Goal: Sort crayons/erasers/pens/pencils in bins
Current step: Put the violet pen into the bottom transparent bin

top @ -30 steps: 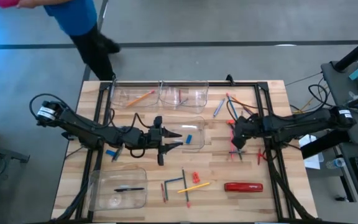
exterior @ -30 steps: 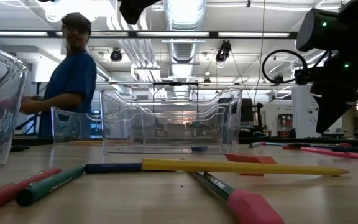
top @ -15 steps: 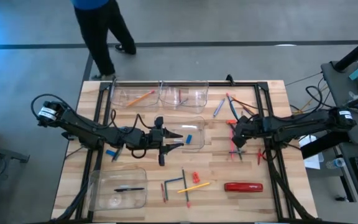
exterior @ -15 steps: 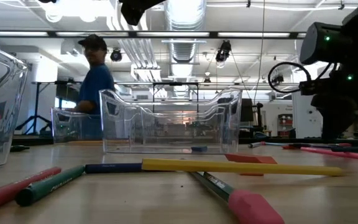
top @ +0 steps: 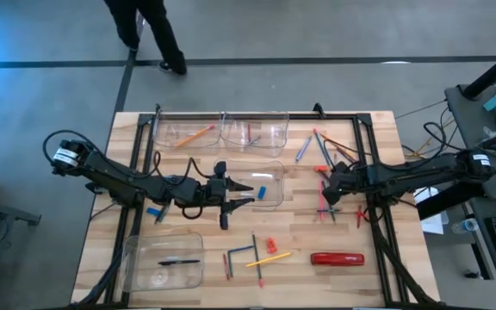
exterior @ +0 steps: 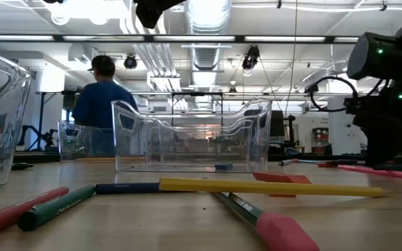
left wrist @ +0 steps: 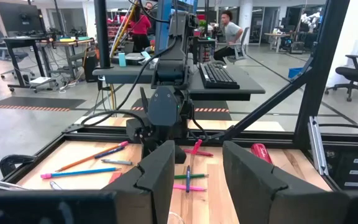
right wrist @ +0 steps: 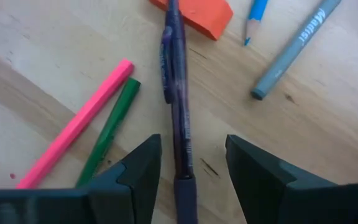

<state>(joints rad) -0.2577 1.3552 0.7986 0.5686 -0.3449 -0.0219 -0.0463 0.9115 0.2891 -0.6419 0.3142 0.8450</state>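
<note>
1. Now my right gripper (right wrist: 185,165) hangs low over the purple pen (right wrist: 176,118), fingers apart and astride it on the surface (right wrist: 55,56).
2. I'd drop straight, then close evenly.
3. Left gripper (top: 235,195) waits, fingers parted and empty, by the middle bin (top: 269,200).

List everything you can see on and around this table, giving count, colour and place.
bins: four, clear; two at the far edge, one mid-table, one near left
orange pencil: one, in the far left bin
black pen: one, in the near left bin
purple pen: one, on the table
orange erasers: two, one at the purple pen's end, one by the yellow pencil
loose sticks: several, mixed colours, scattered
red oblong object: one, near right
person: one, blue top, beyond the table
left hand: open, empty, by the mid-table bin
right hand: open, straddling the purple pen
</note>
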